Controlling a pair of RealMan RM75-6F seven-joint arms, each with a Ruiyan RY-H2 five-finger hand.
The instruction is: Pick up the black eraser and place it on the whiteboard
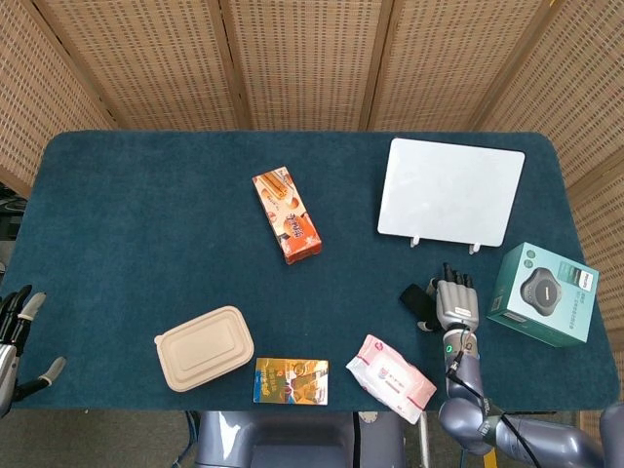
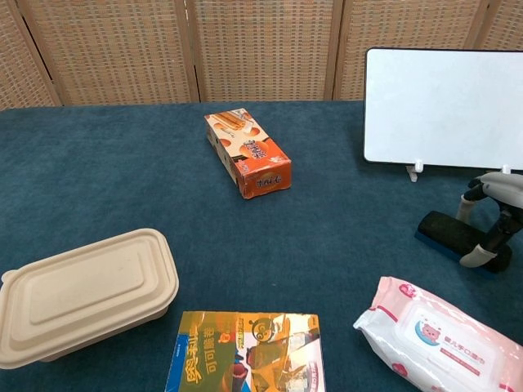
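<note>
Head view: high up, looking steeply down on whole table [image 1: 146, 195], far out. Chest view: low, near front edge, facing screen wall [image 2: 261, 49], much closer. Shared: orange box [image 1: 287, 215] [image 2: 248, 152], whiteboard [image 1: 450, 191] [image 2: 441, 106], lunch container [image 1: 204, 348] [image 2: 82, 294].

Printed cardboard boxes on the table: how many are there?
3: the orange snack box near the centre, the yellow box at the front edge, the teal box at the right. None seems hidden.

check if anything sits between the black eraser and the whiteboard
Nothing visible does. The black eraser lies under the right hand, and only bare blue table cloth separates it from the whiteboard. The teal box sits off to the side.
</note>
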